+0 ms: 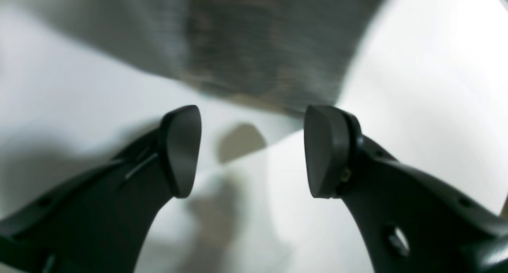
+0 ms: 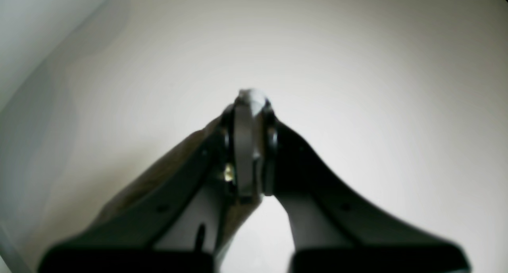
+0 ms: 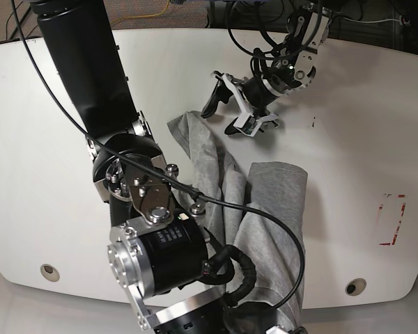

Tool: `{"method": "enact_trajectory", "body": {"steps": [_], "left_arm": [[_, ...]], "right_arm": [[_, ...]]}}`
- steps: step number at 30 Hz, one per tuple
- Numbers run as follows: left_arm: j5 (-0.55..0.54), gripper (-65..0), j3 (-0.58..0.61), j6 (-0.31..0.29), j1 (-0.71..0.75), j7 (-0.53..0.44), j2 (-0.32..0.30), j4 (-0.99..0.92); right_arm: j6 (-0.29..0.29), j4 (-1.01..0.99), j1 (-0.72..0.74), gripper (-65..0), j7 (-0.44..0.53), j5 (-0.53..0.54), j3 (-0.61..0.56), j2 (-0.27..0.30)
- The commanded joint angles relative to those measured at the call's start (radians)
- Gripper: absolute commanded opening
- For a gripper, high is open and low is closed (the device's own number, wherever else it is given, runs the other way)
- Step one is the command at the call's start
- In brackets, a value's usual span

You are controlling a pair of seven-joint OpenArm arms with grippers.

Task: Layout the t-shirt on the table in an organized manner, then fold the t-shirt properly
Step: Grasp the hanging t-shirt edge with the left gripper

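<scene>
The grey t-shirt (image 3: 265,202) hangs in a long bunch from my right gripper, held up over the white table (image 3: 56,139). No lettering shows. My left gripper (image 3: 226,115) is open and empty just past the shirt's far end. In the left wrist view its fingers (image 1: 180,150) stand wide apart over the table (image 1: 416,86), with the shirt (image 1: 270,47) just ahead. My right gripper (image 2: 250,102) is shut on a thin fold of pale cloth, and more grey fabric (image 2: 135,189) hangs under its left finger. In the base view the right gripper is mostly out of frame past the bottom edge.
The right arm's big black body (image 3: 153,257) fills the front middle of the base view and covers part of the shirt. Two metal grommet holes (image 3: 49,269) (image 3: 355,286) sit near the front edge. A red-lined mark (image 3: 392,219) is at the right. Cables hang at the back.
</scene>
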Motion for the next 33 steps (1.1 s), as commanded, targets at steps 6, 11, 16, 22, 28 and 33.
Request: {"method": "enact_trajectory", "body": {"steps": [6,11,16,22,28,33], "left_arm": [[-0.016,-26.1,0.051,-0.007,-0.069,-0.029,0.011,-0.043],[-0.015,-26.1,0.050,-0.007,-0.098,-0.029,0.062,-0.079],[-0.015,-26.1,0.050,-0.007,-0.128,-0.029,0.079,-0.127],[-0.012,-32.1,0.051,-0.007,-0.167,-0.024,0.094,-0.194],[-0.012,-57.9,0.050,-0.006,-0.197,-0.023,0.096,-0.253],[-0.012,-65.0,0.042,-0.004,-0.189,-0.023,0.094,-0.260]], "right_arm": [[-0.022,-0.003,0.033,-64.8,0.018,-0.010,0.011,0.000],[-0.022,-0.003,0.019,-64.8,0.018,-0.010,0.012,0.000],[-0.022,-0.003,0.016,-64.8,0.018,-0.010,0.012,0.000],[-0.022,-0.003,0.016,-64.8,0.018,-0.010,0.014,0.000],[-0.022,-0.005,0.016,-64.8,0.018,-0.010,0.015,0.005],[-0.022,-0.005,0.016,-64.8,0.018,-0.010,0.017,0.006]]}}
